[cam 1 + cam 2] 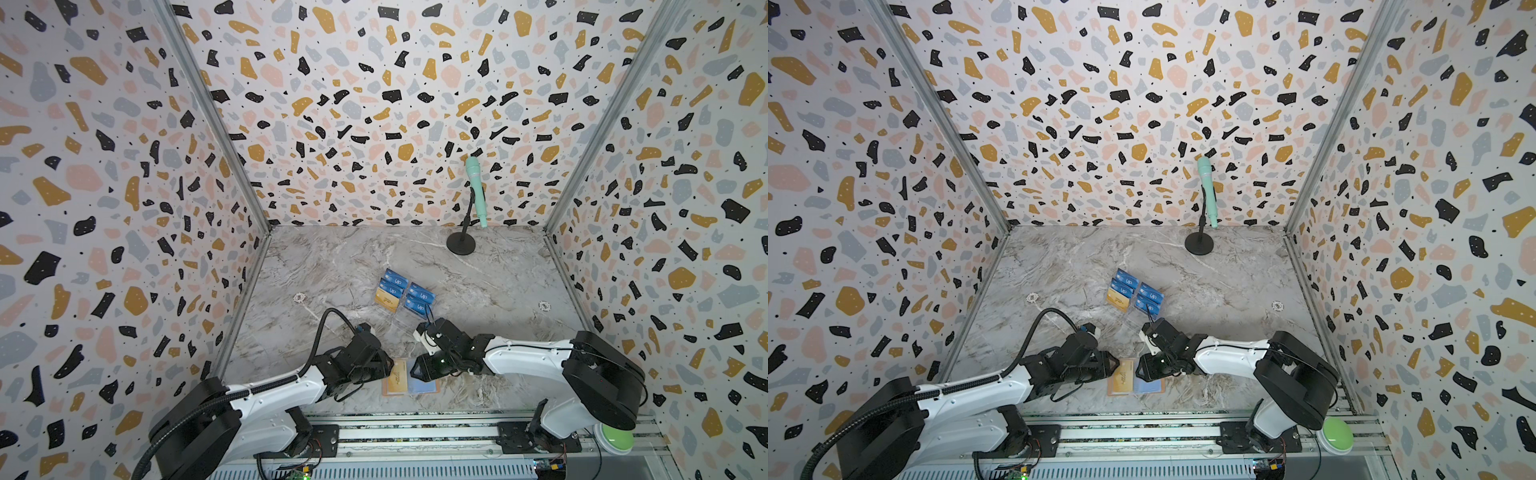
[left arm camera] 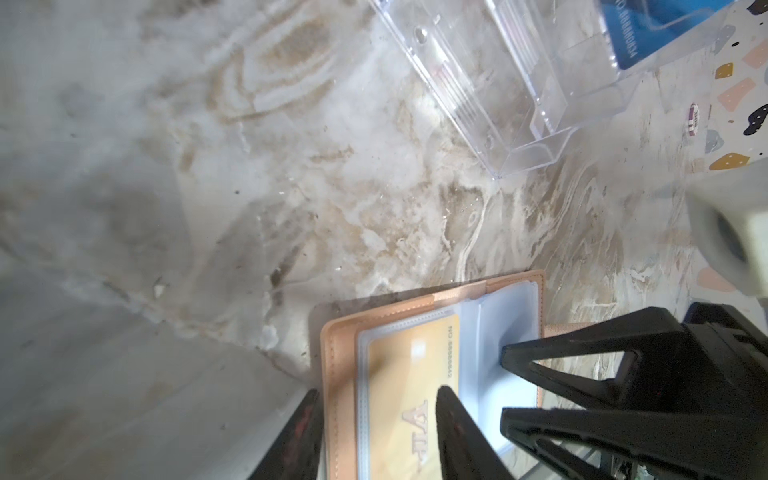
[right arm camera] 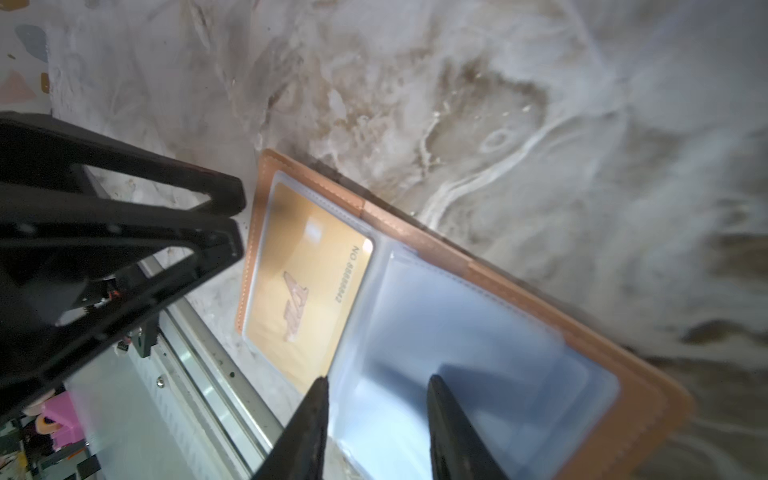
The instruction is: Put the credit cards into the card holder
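The salmon-pink card holder (image 1: 411,388) lies open on the marble near the front rail. A gold credit card (image 2: 399,374) (image 3: 307,266) sits in its left clear sleeve. The right page (image 3: 457,332) looks pale blue through the plastic. My left gripper (image 2: 378,399) (image 1: 390,365) is open and straddles the holder's left edge, one finger over the gold card and one beside the holder. My right gripper (image 3: 378,386) (image 1: 413,370) is open over the right page, holding nothing. Further back, more blue credit cards (image 1: 422,296) and a gold one (image 1: 386,299) stand in a stand.
The clear acrylic tiered stand (image 2: 519,83) is just behind both grippers. A mint microphone (image 1: 473,187) on a black round base (image 1: 461,243) stands at the back right. A metal rail (image 1: 415,432) runs along the front, with a green button (image 1: 617,436) at its right end. Patterned walls enclose three sides.
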Tool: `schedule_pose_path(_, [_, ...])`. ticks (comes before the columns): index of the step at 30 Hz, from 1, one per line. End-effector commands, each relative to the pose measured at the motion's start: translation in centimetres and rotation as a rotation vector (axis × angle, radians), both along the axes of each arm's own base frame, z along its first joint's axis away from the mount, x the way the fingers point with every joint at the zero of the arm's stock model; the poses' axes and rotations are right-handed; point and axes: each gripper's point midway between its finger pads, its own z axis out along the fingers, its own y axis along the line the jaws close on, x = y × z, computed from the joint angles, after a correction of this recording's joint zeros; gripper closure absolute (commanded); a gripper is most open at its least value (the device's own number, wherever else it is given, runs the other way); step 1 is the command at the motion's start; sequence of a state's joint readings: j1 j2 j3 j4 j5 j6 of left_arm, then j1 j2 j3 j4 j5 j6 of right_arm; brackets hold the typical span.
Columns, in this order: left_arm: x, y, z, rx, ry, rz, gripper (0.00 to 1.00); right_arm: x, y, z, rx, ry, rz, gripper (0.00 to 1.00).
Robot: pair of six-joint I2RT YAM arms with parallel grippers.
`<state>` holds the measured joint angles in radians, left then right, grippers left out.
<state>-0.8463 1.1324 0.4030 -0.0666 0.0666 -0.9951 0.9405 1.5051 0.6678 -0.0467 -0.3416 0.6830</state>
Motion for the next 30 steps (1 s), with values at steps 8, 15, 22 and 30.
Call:
schedule_pose_path(8, [-0.3, -3.6, 3.8, -0.132, -0.006, -0.134, 0.56, 0.0, -2.3, -0.1, -0.053, -0.038, -0.021, 0.72])
schedule_pose_path(15, [-1.3, -8.3, 3.9, -0.26, 0.051, -0.236, 0.58, -0.3, -3.4, -0.8, -0.082, -0.038, -0.039, 0.8])
schedule_pose_path(22, [-1.2, -9.5, 2.4, -0.254, 0.084, -0.243, 0.59, -0.2, -4.0, -0.8, -0.082, -0.04, -0.057, 0.83])
schedule_pose_path(30, [-1.2, -9.0, 0.7, -0.212, 0.111, -0.221, 0.6, -0.2, -4.0, -1.0, -0.08, -0.036, -0.056, 0.84])
